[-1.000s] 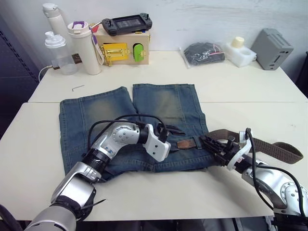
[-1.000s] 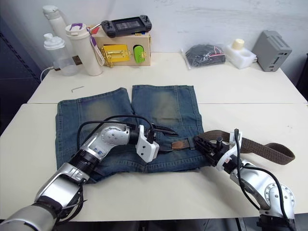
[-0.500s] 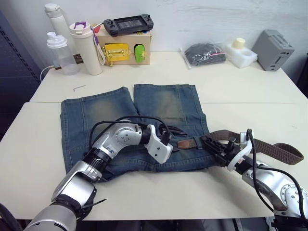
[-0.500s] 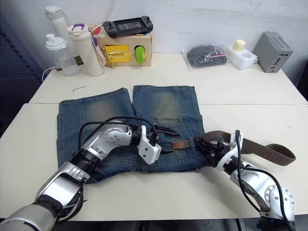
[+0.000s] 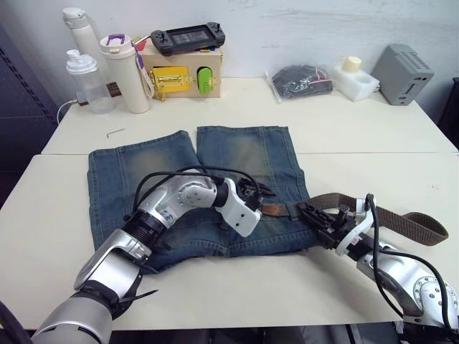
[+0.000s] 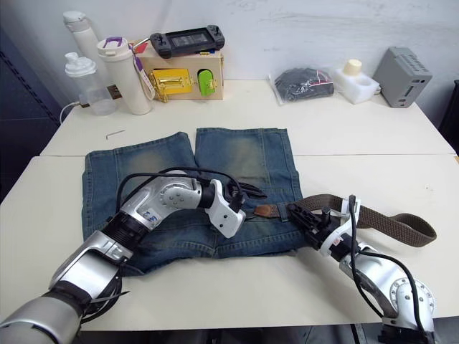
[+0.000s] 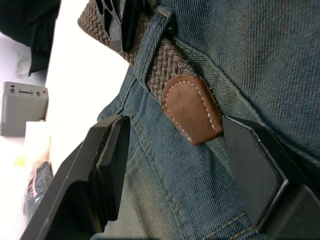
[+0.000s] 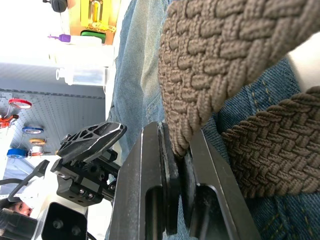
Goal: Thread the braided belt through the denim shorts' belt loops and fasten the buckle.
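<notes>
— Left wrist view first: what is that arm doing?
— The left fingers [image 7: 175, 165] are spread wide, one on each side of the belt's [image 7: 170, 65] brown leather tip, which lies on the shorts [image 7: 260, 55] just past a belt loop [image 7: 152, 40]. They grip nothing.
— And the right arm?
— The right fingers [image 8: 177, 170] are clamped on the woven belt at the waistband end nearest the surface's right edge. The rest of the belt trails off the shorts toward that right edge.
— Where are the shorts?
— Flat in the middle of the surface [image 5: 57, 236], waistband toward the front edge.
— So which step is this?
— Threading, I'd judge: one loop passed, several to go. The buckle I cannot make out.
— Next move?
— Probably close the left fingers on the leather tip and draw it toward the next loop while the right feeds slack.
</notes>
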Available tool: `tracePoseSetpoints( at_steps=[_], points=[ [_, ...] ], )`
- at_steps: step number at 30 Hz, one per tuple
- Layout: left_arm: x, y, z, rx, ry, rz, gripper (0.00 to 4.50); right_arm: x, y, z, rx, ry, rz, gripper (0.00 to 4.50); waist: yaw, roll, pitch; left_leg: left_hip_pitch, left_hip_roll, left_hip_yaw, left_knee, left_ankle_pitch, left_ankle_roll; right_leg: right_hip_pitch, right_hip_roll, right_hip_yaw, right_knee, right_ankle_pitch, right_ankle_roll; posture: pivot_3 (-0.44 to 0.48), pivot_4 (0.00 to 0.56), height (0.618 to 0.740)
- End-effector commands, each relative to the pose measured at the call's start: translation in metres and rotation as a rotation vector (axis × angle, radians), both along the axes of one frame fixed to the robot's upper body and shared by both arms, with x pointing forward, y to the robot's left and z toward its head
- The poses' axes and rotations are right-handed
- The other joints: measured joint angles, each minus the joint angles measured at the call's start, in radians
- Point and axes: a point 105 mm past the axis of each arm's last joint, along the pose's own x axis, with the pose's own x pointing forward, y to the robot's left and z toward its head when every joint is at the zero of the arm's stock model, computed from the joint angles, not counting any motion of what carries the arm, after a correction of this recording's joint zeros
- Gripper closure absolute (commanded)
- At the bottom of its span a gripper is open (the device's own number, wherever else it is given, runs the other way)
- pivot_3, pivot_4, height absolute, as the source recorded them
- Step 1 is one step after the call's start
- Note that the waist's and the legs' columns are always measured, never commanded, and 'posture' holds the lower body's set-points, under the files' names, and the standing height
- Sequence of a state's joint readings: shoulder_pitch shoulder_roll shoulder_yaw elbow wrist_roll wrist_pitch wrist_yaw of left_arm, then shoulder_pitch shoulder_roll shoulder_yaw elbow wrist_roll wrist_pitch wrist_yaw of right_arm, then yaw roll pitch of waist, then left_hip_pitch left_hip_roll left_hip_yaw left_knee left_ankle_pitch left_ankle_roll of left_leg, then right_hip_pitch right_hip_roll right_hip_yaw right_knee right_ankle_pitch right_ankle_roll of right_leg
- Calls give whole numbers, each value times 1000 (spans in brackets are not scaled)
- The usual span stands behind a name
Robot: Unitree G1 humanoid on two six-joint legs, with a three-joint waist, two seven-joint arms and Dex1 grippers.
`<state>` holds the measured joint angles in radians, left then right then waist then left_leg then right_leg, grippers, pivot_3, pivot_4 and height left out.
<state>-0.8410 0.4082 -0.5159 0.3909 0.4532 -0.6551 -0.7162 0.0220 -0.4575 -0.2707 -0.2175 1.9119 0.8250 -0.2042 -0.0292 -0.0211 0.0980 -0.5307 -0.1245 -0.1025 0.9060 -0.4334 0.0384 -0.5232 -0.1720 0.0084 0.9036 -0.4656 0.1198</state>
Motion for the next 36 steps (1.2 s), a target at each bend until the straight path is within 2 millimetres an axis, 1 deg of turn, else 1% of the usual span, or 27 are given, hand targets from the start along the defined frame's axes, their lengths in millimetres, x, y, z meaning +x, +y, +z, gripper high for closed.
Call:
tracePoseSetpoints(
  at_steps=[1,4,8,11,13,16,18,22,27,32,36],
  points=[
    [4,2,20,-92,-44,19,1255,-8,17,-16,-1,54,68,4500,0,0,0,0,0,0,0,0,0,0,0,0,0,0,0,0,150,645],
    [4,3,30,-147,-63,13,1255,-9,17,-16,-4,52,66,4500,0,0,0,0,0,0,0,0,0,0,0,0,0,0,0,0,150,645],
    [-1,3,28,-159,-64,-24,1255,-8,16,-16,-4,54,62,4500,1,0,0,0,0,0,0,0,0,0,0,0,0,0,0,0,150,645],
    [-10,3,14,-113,-43,-78,1255,-9,16,-16,-4,55,60,4500,0,0,0,0,0,0,0,0,0,0,0,0,0,0,0,0,150,645],
    [-16,8,-1,-52,-5,-99,1255,-8,15,-15,4,54,53,4500,0,0,0,0,0,0,0,0,0,0,0,0,0,0,0,0,150,645],
    [-19,15,-18,2,46,-97,1255,-8,13,-12,19,50,40,4500,0,0,0,0,0,0,0,0,0,0,0,0,0,0,0,0,150,645],
    [-18,19,-22,17,55,-84,1255,-7,12,-10,39,48,26,4500,0,0,0,0,0,0,0,0,0,0,0,0,0,0,0,0,150,645],
    [-15,20,-22,14,55,-69,1255,-3,10,-1,109,25,-9,4500,-1,0,0,0,0,0,0,0,0,0,0,0,0,0,0,0,150,645],
    [-8,20,-17,-10,18,-41,1255,-2,16,12,168,-29,-12,4500,-1,1,0,0,0,0,0,0,0,0,0,0,0,0,0,0,150,645],
    [0,15,-3,-69,-58,-25,1255,-8,22,6,155,-2,28,4500,0,1,1,0,-1,-1,0,0,0,-1,1,1,1,0,0,0,150,645],
    [2,13,2,-99,-89,-19,1255,-10,23,4,154,9,35,4500,0,1,1,0,-1,-1,0,0,0,-1,1,2,2,0,0,0,150,645]
  ],
)
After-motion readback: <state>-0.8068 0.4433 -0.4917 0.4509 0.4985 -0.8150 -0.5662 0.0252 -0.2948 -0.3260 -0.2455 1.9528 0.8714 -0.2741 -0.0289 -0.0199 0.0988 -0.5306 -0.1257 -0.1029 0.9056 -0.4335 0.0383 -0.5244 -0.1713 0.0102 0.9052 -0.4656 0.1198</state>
